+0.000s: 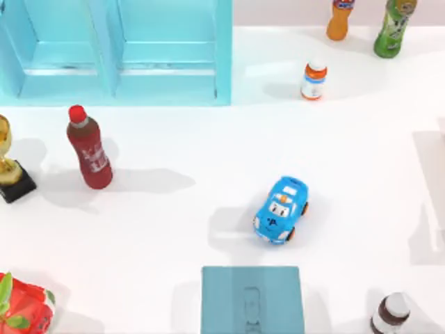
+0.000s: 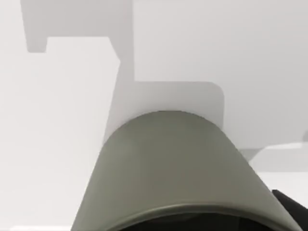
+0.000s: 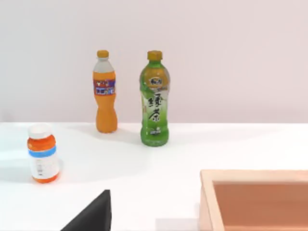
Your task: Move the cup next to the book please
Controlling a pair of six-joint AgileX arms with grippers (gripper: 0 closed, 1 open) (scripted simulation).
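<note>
The cup (image 2: 168,168) is dull grey-olive and round, and it sits very close under the left wrist camera, above a white surface with grey shadows. A dark finger (image 2: 294,211) of my left gripper shows against the cup's side, and the gripper holds the cup. The book (image 1: 252,299) is a flat teal-blue rectangle at the table's front edge, near the middle of the top view. A dark wedge of my right gripper (image 3: 91,215) shows in the right wrist view, facing the bottles at the back right.
A blue toy car (image 1: 281,209) stands just behind the book. Around the table are a red bottle (image 1: 89,147), a gold trophy (image 1: 8,167), a light-blue shelf unit (image 1: 115,49), orange (image 1: 341,19) and green (image 1: 395,28) bottles, a small jar (image 1: 314,79), a dark bottle (image 1: 389,314) and a wooden box (image 3: 255,199).
</note>
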